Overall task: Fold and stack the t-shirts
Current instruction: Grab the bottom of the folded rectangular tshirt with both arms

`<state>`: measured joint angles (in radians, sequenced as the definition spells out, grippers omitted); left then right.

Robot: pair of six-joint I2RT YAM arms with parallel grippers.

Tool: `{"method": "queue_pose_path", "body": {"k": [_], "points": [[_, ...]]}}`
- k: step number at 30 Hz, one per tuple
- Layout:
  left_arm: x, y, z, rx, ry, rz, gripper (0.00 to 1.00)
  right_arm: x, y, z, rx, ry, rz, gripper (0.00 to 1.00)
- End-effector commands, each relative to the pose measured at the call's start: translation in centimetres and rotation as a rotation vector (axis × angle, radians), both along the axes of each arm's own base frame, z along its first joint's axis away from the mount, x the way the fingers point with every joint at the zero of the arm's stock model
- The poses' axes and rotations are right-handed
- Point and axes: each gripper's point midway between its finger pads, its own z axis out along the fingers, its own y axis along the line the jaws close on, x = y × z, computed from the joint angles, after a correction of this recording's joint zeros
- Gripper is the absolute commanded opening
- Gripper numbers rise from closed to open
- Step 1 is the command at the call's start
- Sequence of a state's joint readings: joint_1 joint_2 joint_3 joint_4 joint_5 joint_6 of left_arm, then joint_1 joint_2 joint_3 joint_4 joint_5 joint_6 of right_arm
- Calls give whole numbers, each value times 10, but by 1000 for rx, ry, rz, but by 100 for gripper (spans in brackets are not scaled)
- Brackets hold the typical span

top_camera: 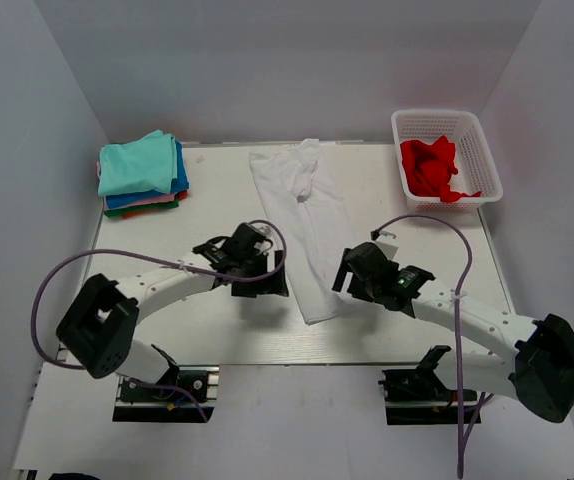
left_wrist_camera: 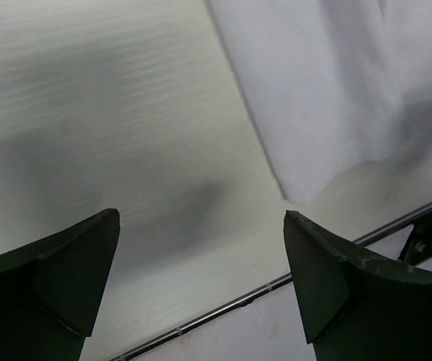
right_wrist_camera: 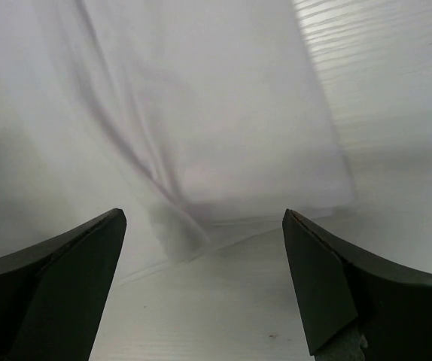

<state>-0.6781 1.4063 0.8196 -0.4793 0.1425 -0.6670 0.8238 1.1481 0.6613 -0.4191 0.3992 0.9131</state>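
Hovering low over the surface (top_camera: 217, 200), my left gripper (left_wrist_camera: 201, 218) and my right gripper (right_wrist_camera: 205, 218) both stand with jaws spread wide, holding nothing. Between them lies the white t-shirt (top_camera: 307, 230), folded into a long strip, its near end just beside each gripper. A teal t-shirt (top_camera: 137, 165) tops the folded stack (top_camera: 147, 203) at the far left corner; the red t-shirt (top_camera: 429, 165) sits bunched in the basket (top_camera: 437, 114) at far right.

The left arm (top_camera: 162, 285) and right arm (top_camera: 477, 318) look alike: white tubular links between bulky black joint housings, each trailed by a lilac cable (top_camera: 461, 445) and bolted to a black base (top_camera: 167, 385). The left end effector (left_wrist_camera: 201, 263) and right end effector (right_wrist_camera: 205, 259) are black, with broad, matte, wedge-shaped fingers (left_wrist_camera: 50, 286).
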Motion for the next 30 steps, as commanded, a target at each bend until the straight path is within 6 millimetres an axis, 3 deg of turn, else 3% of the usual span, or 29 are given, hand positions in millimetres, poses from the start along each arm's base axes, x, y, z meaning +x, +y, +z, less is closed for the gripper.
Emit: {"method": "queue_pose_path", "body": {"k": [1,4,8,13,15,21,26,30], "points": [[-8,-35,7,-3,-37,-168,100,8,-35,8,-89,-48,-71,90],[-17,-52,-1,103,-66,-265,95,10,-56,2,-117,-45,-119,90],[-23,-82,3,131,-145,-407,84,12,-77,-4,-131,-22,-157,90],[-33,-106,-4,195,-200,-525,69,16,-82,-18,-115,22,-139,90],[-41,-111,-16,227,-196,-565,61,14,-82,-26,-101,65,-114,90],[-40,-111,-32,304,-245,-613,44,18,-79,-35,-58,99,-87,87],[-44,-103,-62,367,-211,-627,33,14,-79,-45,-27,136,-68,62],[-47,-97,-70,406,-191,-599,0,5,-71,-57,26,187,-38,54]]}}
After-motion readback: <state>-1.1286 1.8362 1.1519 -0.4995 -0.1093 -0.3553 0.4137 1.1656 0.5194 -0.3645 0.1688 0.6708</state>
